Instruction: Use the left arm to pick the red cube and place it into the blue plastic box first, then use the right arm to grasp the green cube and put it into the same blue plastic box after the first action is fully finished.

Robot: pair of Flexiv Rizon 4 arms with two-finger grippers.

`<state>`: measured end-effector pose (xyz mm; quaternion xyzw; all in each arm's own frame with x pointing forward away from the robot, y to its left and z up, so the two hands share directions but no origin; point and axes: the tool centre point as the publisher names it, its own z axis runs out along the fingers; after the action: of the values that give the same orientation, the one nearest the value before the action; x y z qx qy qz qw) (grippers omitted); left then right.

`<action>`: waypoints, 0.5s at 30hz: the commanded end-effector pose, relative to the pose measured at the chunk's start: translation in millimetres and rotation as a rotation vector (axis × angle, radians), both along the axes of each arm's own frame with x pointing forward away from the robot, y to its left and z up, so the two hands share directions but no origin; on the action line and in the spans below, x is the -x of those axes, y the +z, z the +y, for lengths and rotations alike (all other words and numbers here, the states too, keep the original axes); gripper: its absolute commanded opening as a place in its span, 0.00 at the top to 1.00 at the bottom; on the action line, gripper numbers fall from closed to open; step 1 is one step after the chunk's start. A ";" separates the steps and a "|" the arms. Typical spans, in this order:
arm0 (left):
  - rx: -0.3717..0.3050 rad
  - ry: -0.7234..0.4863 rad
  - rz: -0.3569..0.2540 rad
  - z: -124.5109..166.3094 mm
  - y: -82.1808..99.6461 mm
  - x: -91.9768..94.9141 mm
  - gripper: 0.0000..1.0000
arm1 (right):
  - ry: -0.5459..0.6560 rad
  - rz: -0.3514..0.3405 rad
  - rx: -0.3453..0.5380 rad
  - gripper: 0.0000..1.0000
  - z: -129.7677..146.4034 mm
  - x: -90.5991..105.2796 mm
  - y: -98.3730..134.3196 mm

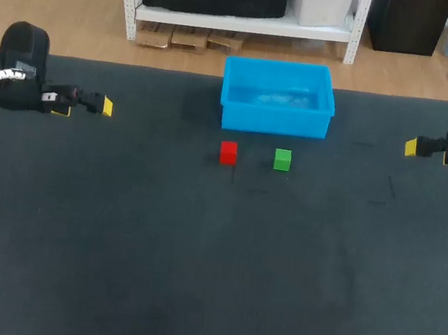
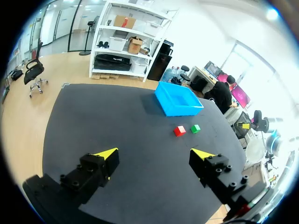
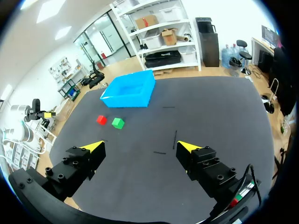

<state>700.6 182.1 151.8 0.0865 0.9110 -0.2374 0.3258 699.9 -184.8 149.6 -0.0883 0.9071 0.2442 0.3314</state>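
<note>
Both placements remain: the red cube [image 1: 228,152] and green cube [image 1: 282,159] sit side by side just short of the blue box [image 1: 275,121], well ahead of the left gripper [image 2: 154,154] and right gripper [image 3: 141,147], each spread wide and empty.

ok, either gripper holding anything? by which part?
Nothing is held. Left gripper and right gripper are both open and empty; red cube and green cube sit on the table.
</note>
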 end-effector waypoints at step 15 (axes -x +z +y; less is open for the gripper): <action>-0.045 0.065 0.096 -6.1 -0.8 -5.7 0.00 | -0.001 0.001 0.002 0.00 0.1 -0.3 0.0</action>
<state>699.2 183.4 144.8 0.0601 0.9200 -0.2410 0.3032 699.9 -184.8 149.6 -0.0883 0.9071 0.2441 0.3314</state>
